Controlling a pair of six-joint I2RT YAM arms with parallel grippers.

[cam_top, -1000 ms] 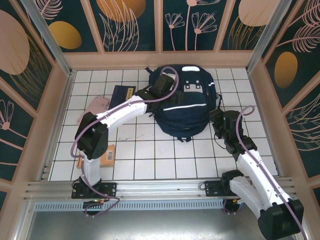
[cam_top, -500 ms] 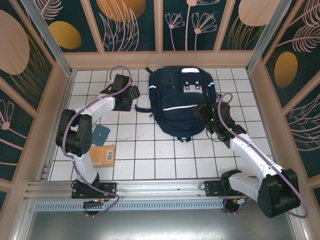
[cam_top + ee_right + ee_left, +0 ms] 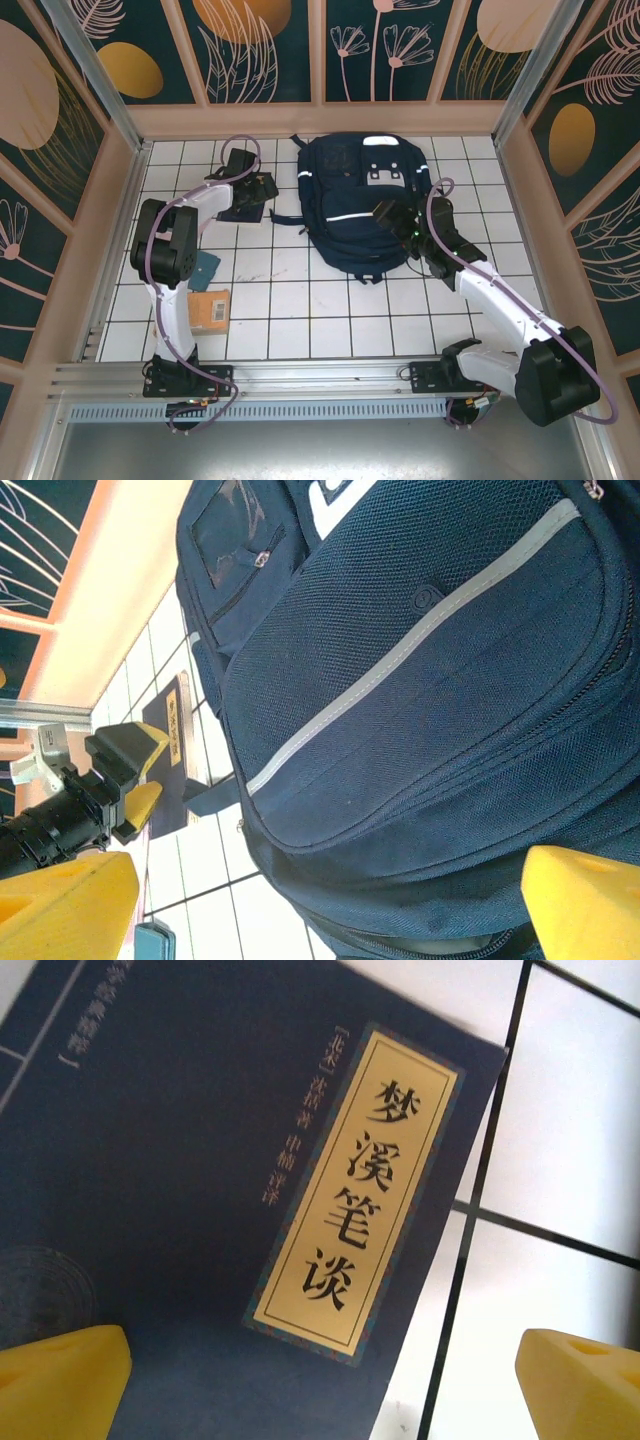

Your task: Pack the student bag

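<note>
We see a dark navy paperback book [image 3: 180, 1160] with a gold rectangular title label [image 3: 355, 1195] lying flat on the white tiled tabletop [image 3: 570, 1140], directly under the left jaws, the label between the 2. Well behind those jaws, toward the near edge, lie a small teal flat card [image 3: 205, 266] and an orange-brown cardboard box [image 3: 212, 310], just apart from each other.

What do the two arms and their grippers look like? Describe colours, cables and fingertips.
Both the left arm and the right arm have white link shells, black joint housings and a loose purple cable looping alongside. The left gripper and right gripper are black, with blocky yellow fingers.
</note>
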